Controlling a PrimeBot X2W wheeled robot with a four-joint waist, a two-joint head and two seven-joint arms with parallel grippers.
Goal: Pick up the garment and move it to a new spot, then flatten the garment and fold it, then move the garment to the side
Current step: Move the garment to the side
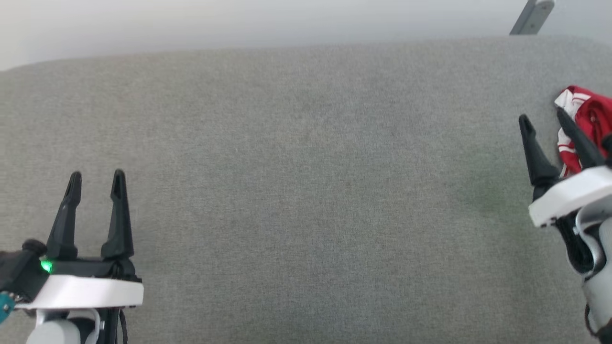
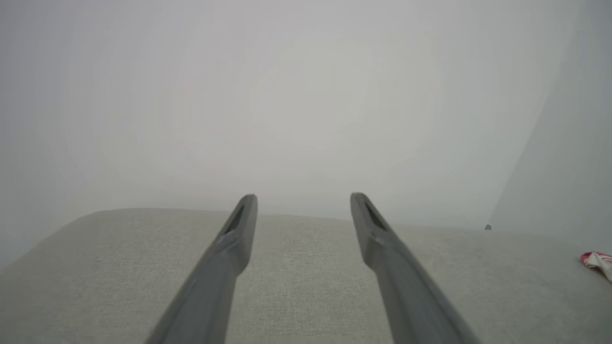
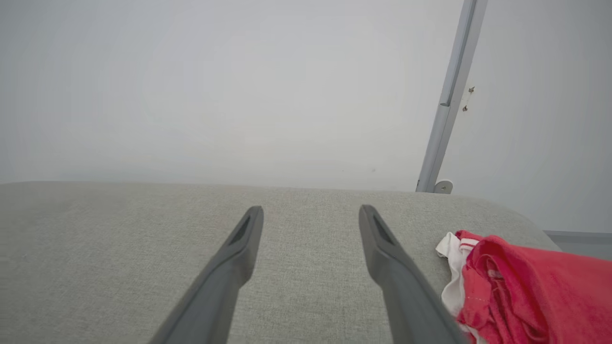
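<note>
The garment (image 1: pixel 589 119), a red shirt with white trim, lies crumpled at the right edge of the grey cloth table (image 1: pixel 306 200). In the right wrist view the garment (image 3: pixel 526 291) sits bunched just right of my right gripper (image 3: pixel 311 215), whose fingers are spread with nothing between them. From the head, the right gripper (image 1: pixel 542 117) is open, its right finger overlapping the shirt's left edge. My left gripper (image 1: pixel 97 177) stands open over bare cloth at the lower left. In the left wrist view the left gripper (image 2: pixel 303 200) is open and the garment (image 2: pixel 597 260) is a small patch far right.
A grey metal post (image 3: pixel 447 105) rises behind the table's far right corner, also in the head view as a post (image 1: pixel 533 16). A pale wall runs behind the table's far edge (image 1: pixel 287 48).
</note>
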